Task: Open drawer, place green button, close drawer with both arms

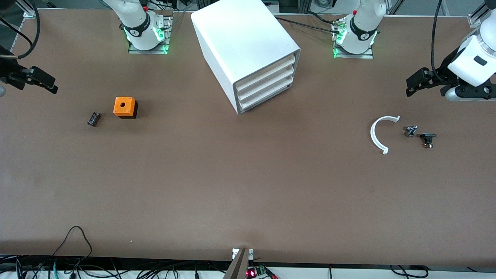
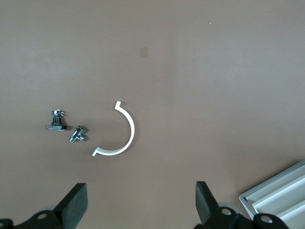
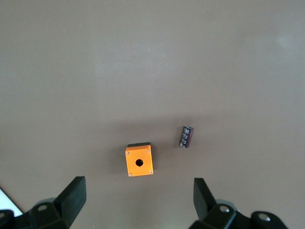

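Front view: left gripper [image 1: 411, 83] and right gripper [image 1: 48, 83], fingers apart, hover at table [image 1: 248, 186] ends.

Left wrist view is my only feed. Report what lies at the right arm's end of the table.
Observer: An orange plastic cube with a round hole in its top sits there on the table. A small black cylindrical part lies beside it.
Operator: Now give me the drawers.
Observer: The large white box-shaped cabinet has four flat white drawers, all shut, the lowest drawer included.
Operator: Tell me where the right gripper is.
Observer: The right gripper hangs open and empty over the right arm's end of the table.
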Motion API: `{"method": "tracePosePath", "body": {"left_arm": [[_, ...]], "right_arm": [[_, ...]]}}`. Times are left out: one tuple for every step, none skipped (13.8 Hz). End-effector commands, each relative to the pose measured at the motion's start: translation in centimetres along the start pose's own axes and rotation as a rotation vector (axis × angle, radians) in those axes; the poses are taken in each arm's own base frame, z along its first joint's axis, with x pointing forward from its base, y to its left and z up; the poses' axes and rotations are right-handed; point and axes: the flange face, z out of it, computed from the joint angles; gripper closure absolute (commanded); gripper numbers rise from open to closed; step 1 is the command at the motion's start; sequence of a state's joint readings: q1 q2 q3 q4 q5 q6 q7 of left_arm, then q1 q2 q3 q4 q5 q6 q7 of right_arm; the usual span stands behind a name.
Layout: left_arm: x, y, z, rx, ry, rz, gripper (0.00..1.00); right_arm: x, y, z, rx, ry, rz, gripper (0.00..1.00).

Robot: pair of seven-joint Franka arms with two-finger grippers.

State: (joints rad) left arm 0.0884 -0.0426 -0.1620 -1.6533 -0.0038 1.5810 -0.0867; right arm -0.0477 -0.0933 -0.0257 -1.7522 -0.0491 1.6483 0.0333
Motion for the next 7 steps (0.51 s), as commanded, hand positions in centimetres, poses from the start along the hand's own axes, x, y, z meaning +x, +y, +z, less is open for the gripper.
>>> {"method": "tracePosePath", "body": {"left_arm": [[0.01,2.46,-0.91,0.045,-0.028,0.074,0.00],[0.02,2.63,-1.52,0.073,-0.016,0.082,0.00],[0.07,2.78,-1.35,0.075,-0.020,0.085,0.00],[0.13,2.70,-1.27,0.075,-0.021,0.084,0.00],[0.18,2.47,-1.35,0.073,-0.019,0.084,0.00],[0.25,2.32,-1.34,0.071,-0.019,0.079,0.00],[0.27,2.16,-1.26,0.063,-0.022,0.076,0.00]], "right_arm": [[-0.13,-0.13,-0.36,0.017,-0.010,-0.010,0.00],[-0.01,-0.15,-0.12,0.016,-0.014,-0.010,0.00],[0.04,-0.16,-0.04,0.016,-0.016,-0.009,0.00],[0.04,-0.13,-0.03,0.013,-0.016,-0.009,0.00],[0.04,-0.09,-0.03,0.010,-0.016,-0.009,0.00],[0.09,0.04,0.11,0.012,-0.017,-0.006,0.00],[0.18,-0.07,0.33,0.013,-0.021,-0.003,0.00]]}}
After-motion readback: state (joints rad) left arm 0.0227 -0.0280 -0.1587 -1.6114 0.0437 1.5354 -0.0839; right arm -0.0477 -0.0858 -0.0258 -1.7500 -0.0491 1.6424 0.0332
